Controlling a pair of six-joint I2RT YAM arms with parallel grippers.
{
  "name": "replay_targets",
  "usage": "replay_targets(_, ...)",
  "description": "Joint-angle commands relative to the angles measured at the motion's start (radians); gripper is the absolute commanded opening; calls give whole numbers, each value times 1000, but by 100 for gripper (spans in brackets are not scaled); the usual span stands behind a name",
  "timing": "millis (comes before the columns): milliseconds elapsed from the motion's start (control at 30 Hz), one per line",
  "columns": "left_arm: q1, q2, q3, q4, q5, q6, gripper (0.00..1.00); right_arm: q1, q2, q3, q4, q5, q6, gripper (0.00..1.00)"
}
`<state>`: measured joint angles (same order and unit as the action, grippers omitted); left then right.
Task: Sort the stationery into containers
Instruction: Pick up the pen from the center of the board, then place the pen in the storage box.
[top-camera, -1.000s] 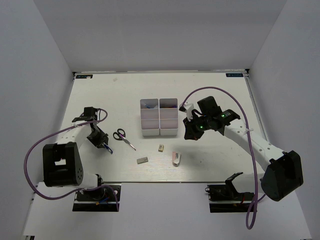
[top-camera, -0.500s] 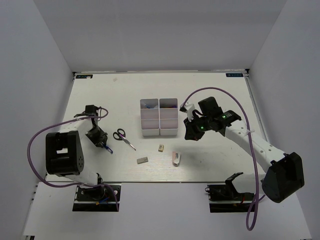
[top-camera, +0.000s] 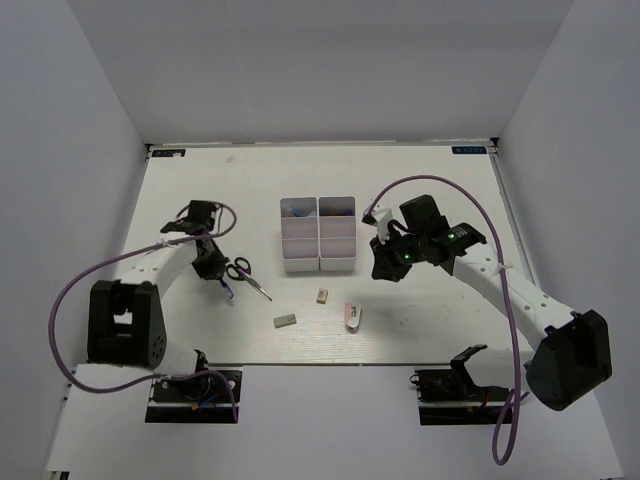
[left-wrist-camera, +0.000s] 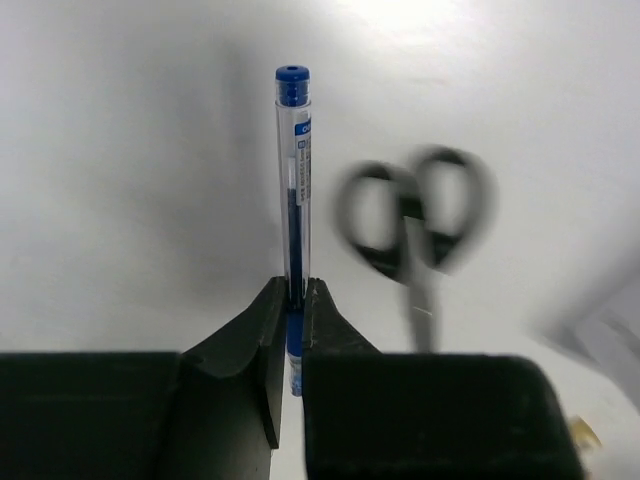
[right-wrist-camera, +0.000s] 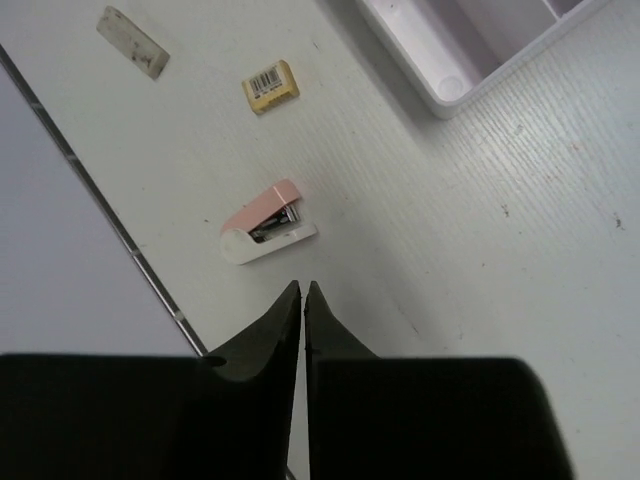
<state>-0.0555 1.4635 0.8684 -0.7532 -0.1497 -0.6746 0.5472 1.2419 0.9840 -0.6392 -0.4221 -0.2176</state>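
Progress, top view: early. Bins (top-camera: 318, 262) mostly bare; something dark in two far ones, unclear what. Scissors (top-camera: 246, 276), eraser (top-camera: 322, 295), grey block (top-camera: 285, 321) and stapler (top-camera: 352, 316) lie loose on white table (top-camera: 440, 180); plain white walls around.
Left wrist: my left gripper (left-wrist-camera: 293, 292) pinching blue pen (left-wrist-camera: 293, 170), beside scissors, not yet binned.
Right wrist: my right gripper (right-wrist-camera: 302, 292) almost pressed together, empty, stapler just ahead; surface grained, scuffed.

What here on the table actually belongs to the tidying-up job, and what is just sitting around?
Belongs to the job:
- blue pen
- scissors
- beige eraser
- grey-white block
- pink-white stapler
- white bins

Just there:
- purple cables
- table
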Motion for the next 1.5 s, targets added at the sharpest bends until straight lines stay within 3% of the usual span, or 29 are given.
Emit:
replay_targets(0,-185,-166,136,46,-56,66,0,-9,-30,-10,41,58,12,0)
replay_targets(67,-246,-176,173,74,-126,102,0,-12,-35,-27,70,107,27,0)
replay_targets(200,-476,-175,242,188,-296,197,0,-27,-25,-34,78,125,40,0)
replay_targets(367,-625,-106,234,514,-465,312,0,-43,-16,-38,81,126,40,0)
replay_targets(467,-698,-31,267,716,-518,466,0,-53,-16,-42,81,114,40,0)
replay_targets(533,-731,32,297,745,-522,523,0,-58,-18,-41,82,108,40,0)
replay_targets(733,-771,110,304,897,-522,633,0,-67,-24,-42,78,95,32,0)
replay_targets(1300,-776,90,127,982,-510,622,0,-76,-19,-42,76,59,30,0)
replay_targets(1467,-776,87,112,977,-522,613,0,-79,-15,-41,70,48,26,12)
